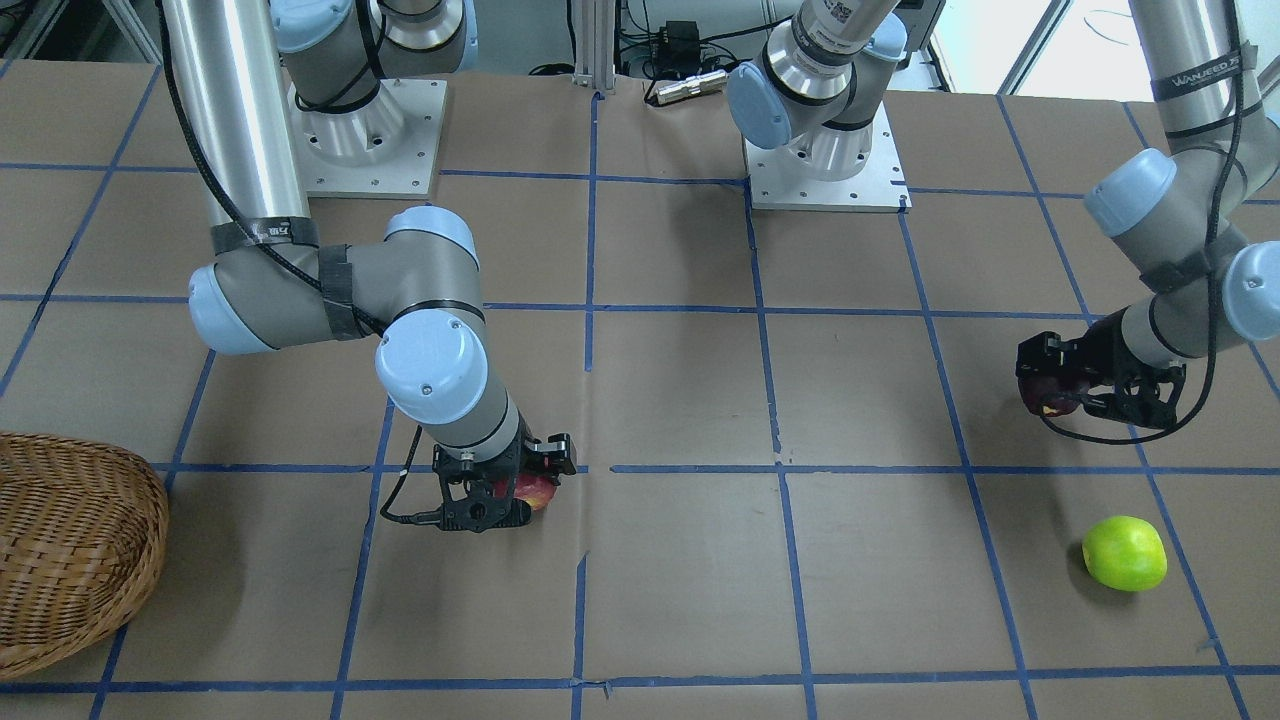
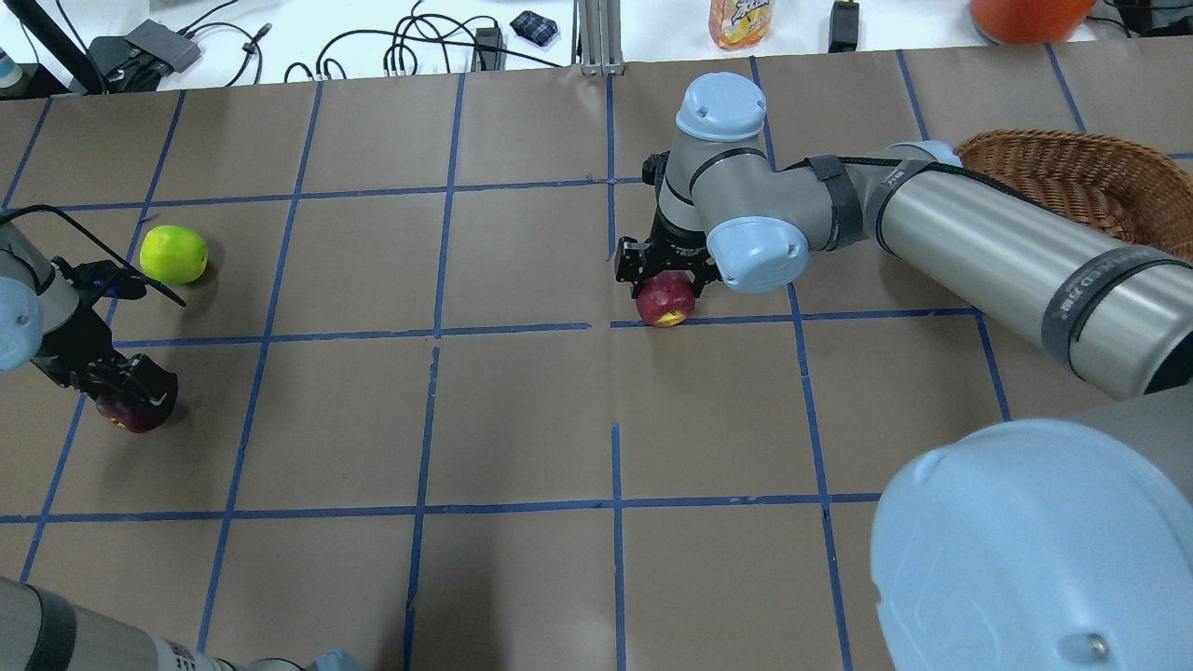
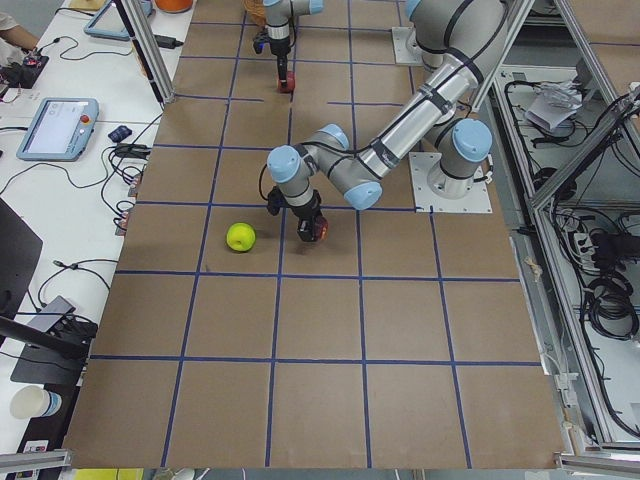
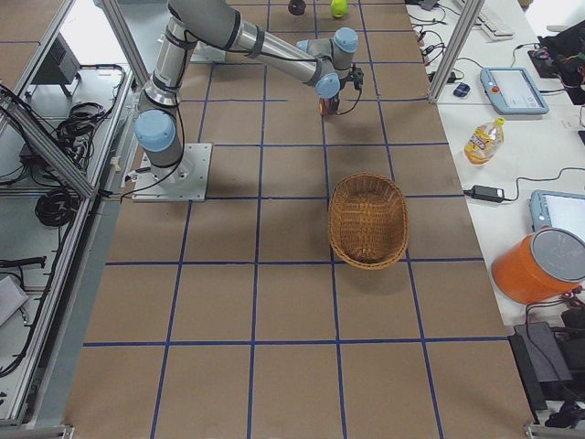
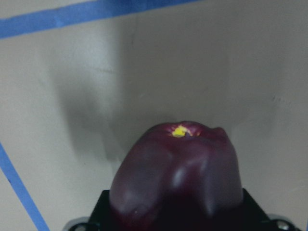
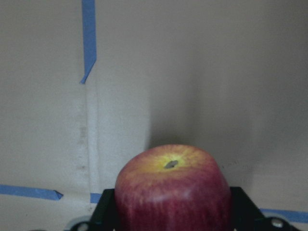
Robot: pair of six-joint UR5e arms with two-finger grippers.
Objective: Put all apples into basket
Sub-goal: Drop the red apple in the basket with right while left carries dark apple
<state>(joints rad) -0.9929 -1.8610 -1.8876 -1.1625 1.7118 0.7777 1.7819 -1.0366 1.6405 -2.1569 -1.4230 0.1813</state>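
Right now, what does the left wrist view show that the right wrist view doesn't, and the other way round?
Left wrist only: the dark maroon apple in the left claw. Right wrist only: the red apple, yellowish around its stem, in the right claw. Both: brown table paper crossed by blue tape. Neither shows the basket or green apple.

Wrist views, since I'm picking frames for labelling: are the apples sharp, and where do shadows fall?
Left wrist view: the maroon apple is soft and blurred, with a dull highlight, shadow spreading up-left on the paper. Right wrist view: the red apple is crisper, shadow rising behind it.
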